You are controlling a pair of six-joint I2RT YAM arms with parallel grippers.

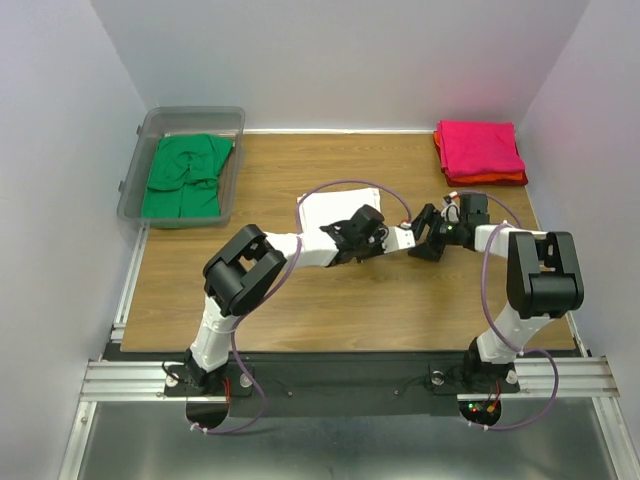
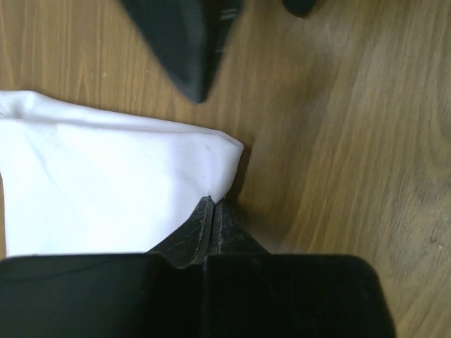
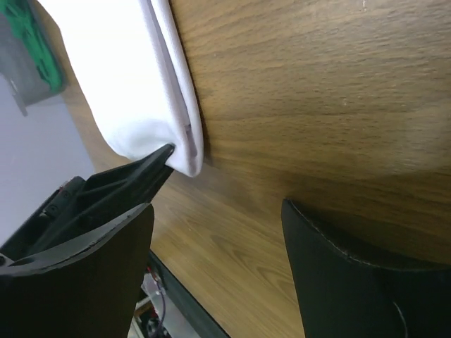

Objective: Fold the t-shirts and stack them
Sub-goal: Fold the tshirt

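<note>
White t-shirt (image 2: pixel 106 183): folded flat, centre of the overhead frame, on the worktop (image 1: pixel 300 310); its right corner sits at the left claw.
Left claw (image 2: pixel 211 205): fingers pressed together, tips nipping the shirt's folded corner; low centre in its own wrist view.
Right claw (image 3: pixel 218 208): fingers spread apart, nothing between them; over bare wood just right of that corner, facing the left claw.
Pink t-shirt (image 1: pixel 478 145): folded, upper right of the overhead frame, lying on the red-orange t-shirt (image 1: pixel 495 181), of which only an edge shows.
Green t-shirt (image 1: pixel 185 178): rumpled inside the grey bin (image 1: pixel 190 115), upper left, well apart from both claws.
</note>
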